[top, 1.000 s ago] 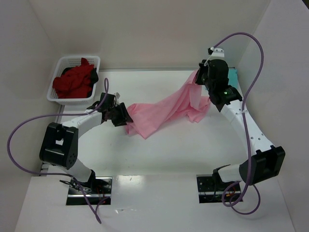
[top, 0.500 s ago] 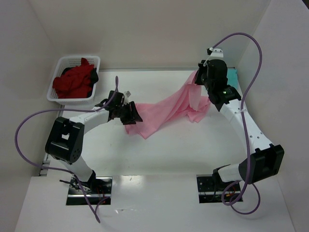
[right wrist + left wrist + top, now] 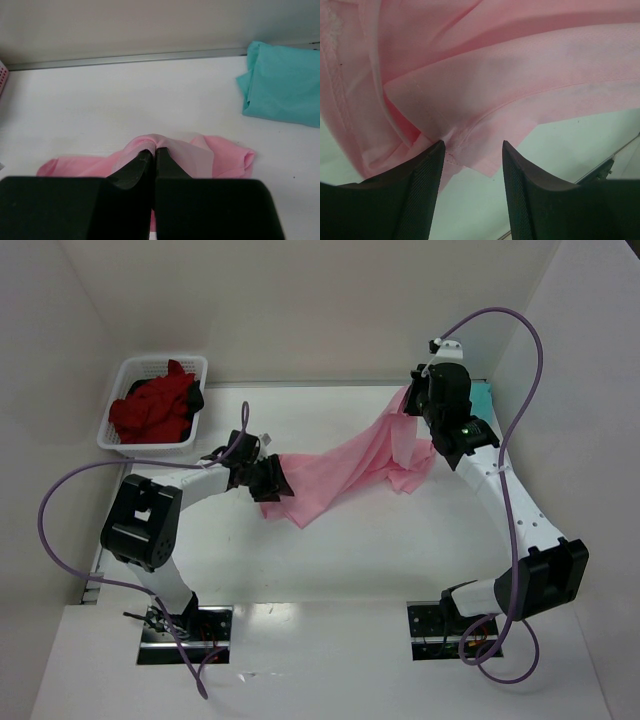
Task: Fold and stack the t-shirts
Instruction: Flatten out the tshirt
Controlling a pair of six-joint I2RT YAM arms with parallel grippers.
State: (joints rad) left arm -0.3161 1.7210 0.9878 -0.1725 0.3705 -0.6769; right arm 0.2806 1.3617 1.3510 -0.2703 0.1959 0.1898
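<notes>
**Supervisor:** How many shirts did you count?

**Operator:** I saw two out on the white desk: one light pink cotton t-shirt and one teal cotton t-shirt. The teal one lay folded in the far right corner, apart from the pink one. There was also one heap of dark red cotton shirts in the single white plastic lattice basket at the far left. I could not tell how many shirts made up that heap.

**Supervisor:** And the pink one, where was it?

**Operator:** It hung between my two arms. My right hand was clenched on one end of it and held that end up at the far right. From there the cloth sloped down and leftward. Its lower end lay crumpled on the desk near the middle.

**Supervisor:** What about your left hand?

**Operator:** My left hand was released at the shirt's lower end. Its two black fingers stood apart, with the stitched hem lying just ahead of the gap between them. They pinched nothing.
</notes>
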